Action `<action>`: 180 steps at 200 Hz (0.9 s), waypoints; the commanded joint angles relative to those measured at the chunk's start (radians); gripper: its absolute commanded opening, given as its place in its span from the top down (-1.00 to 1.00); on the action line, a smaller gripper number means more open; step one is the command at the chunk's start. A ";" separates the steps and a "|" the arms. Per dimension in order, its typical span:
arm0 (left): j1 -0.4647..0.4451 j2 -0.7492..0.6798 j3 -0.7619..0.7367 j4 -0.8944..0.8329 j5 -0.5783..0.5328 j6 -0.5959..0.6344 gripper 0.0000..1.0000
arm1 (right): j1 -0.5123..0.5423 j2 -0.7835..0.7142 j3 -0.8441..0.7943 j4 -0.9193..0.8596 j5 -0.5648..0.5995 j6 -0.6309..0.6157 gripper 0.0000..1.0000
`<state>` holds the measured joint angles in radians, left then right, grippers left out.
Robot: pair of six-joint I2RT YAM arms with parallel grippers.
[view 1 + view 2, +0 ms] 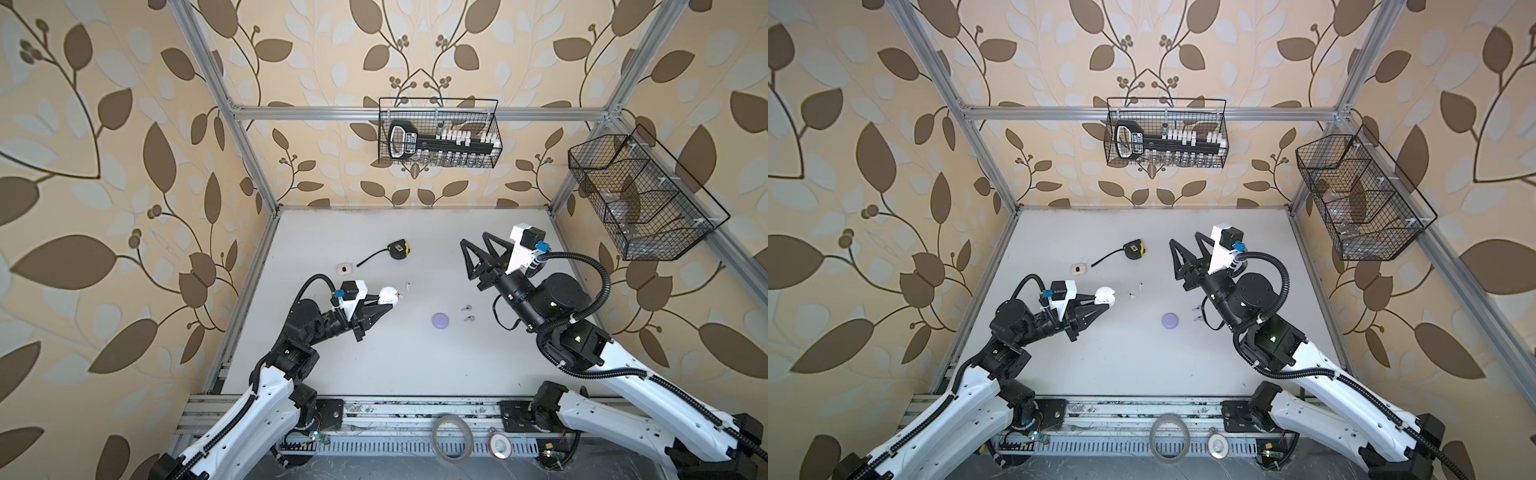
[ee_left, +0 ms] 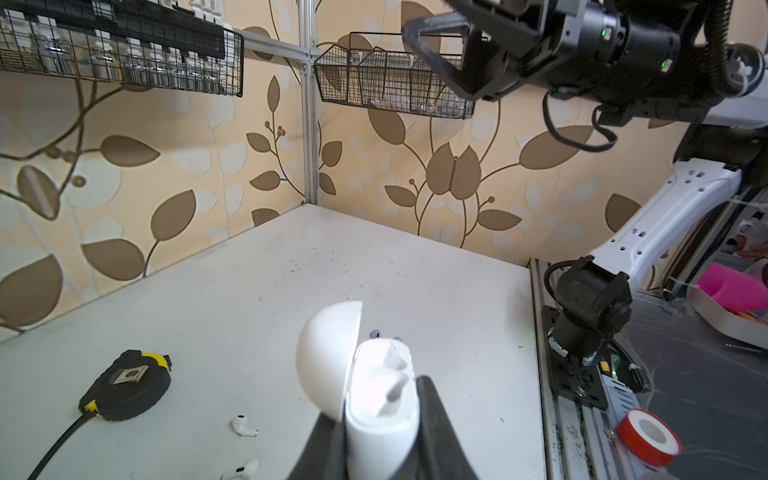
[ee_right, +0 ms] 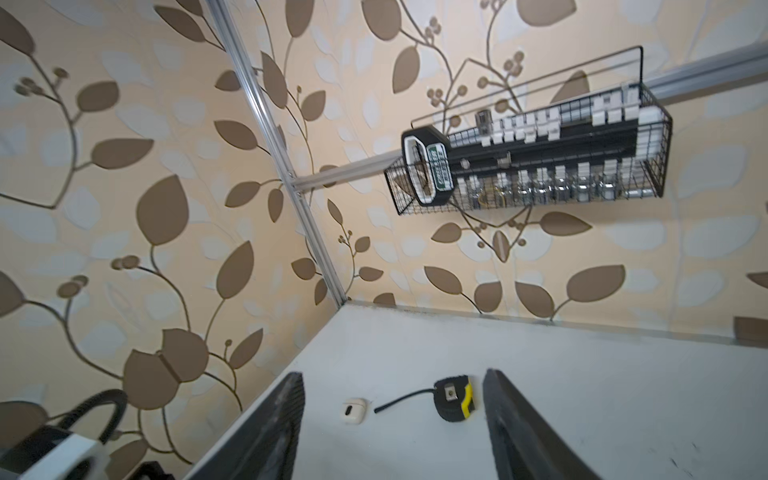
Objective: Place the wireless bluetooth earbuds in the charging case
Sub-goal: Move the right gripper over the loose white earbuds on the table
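My left gripper (image 1: 390,300) is clamped narrow on the white charging case (image 1: 388,294), one black finger pressing each side of its body in the left wrist view (image 2: 380,419). The case is off the table (image 1: 374,365) and its lid (image 2: 328,357) is swung open to one side, so the wells face away from the wrist. I cannot tell from here whether anything sits in them.

Two white earbuds (image 2: 244,426) lie loose on the table just past the tips of this gripper, near each other but apart, and neither touches the case. In both top views they show as small specks right ahead of the held case (image 1: 1140,286).

Farther ahead of the left tips, on the side toward the front rail, a round lavender case (image 1: 440,320) sits closed. Two lavender earbuds (image 1: 466,308) lie just beyond it.

My right gripper (image 1: 473,239) hangs above the table with its jaws wide apart and nothing between them; the right wrist view looks straight through the gap (image 3: 394,374). Ahead of its tips, down on the table, are a black and yellow tape measure (image 3: 455,403) and, beside its tail, a small closed cream case (image 3: 354,410). Both are well apart from either gripper.
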<state>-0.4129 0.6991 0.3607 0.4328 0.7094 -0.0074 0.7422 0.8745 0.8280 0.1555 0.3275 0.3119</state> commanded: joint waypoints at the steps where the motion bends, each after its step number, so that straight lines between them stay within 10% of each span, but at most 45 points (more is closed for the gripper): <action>1: 0.002 0.051 0.065 0.098 -0.032 0.007 1.00 | -0.074 0.092 -0.017 -0.083 -0.058 0.033 -0.33; 58: 0.031 0.162 0.111 0.193 -0.009 0.005 1.00 | -0.109 0.545 0.155 -0.208 -0.185 0.060 -0.03; 180: 0.031 -0.107 0.026 -0.114 -0.174 0.114 1.00 | -0.039 1.129 0.643 -0.550 -0.180 -0.026 -0.21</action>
<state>-0.3851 0.5663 0.3759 0.3325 0.5415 0.0727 0.7086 1.9366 1.3739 -0.2668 0.1658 0.3199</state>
